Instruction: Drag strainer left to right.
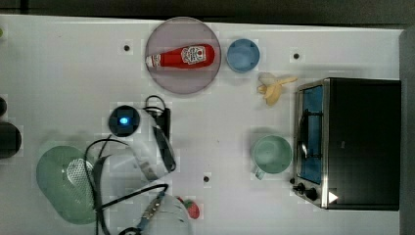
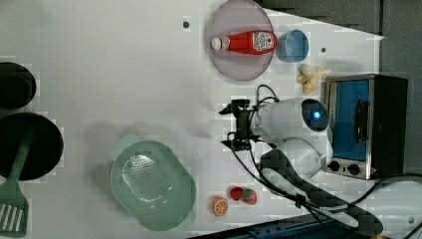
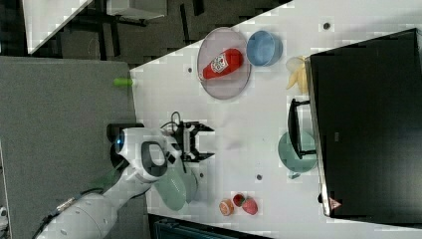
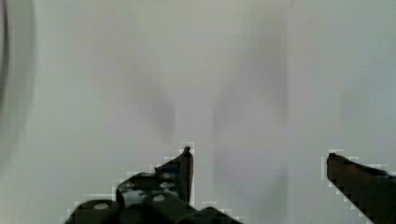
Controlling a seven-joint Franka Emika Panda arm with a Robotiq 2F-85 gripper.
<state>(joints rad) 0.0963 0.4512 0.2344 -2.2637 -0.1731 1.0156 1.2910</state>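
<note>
Above the bare middle of the white desk [image 2: 99, 59], the gripper [image 3: 208, 142] hangs with jaws spread wide and empty, apparently poised to approach the strainer [image 2: 152, 185], which sits untouched near the left view's bottom edge.

One strainer [image 2: 152, 185], two cups [image 1: 242, 55] [image 1: 271, 154], one plate [image 1: 183, 81], two strawberries [image 2: 237, 193] [image 2: 250, 196]

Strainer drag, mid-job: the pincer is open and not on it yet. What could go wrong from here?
1. The pincer hangs open over bare table, apart from the strainer; a shallow catch on its thin rim could slip.
2. In the left view, the orange slice and strawberries lie just right of the strainer, so dragging may plough them along.
3. In the top view, the mint-green mug and toaster oven stand further along; stop short.
</note>
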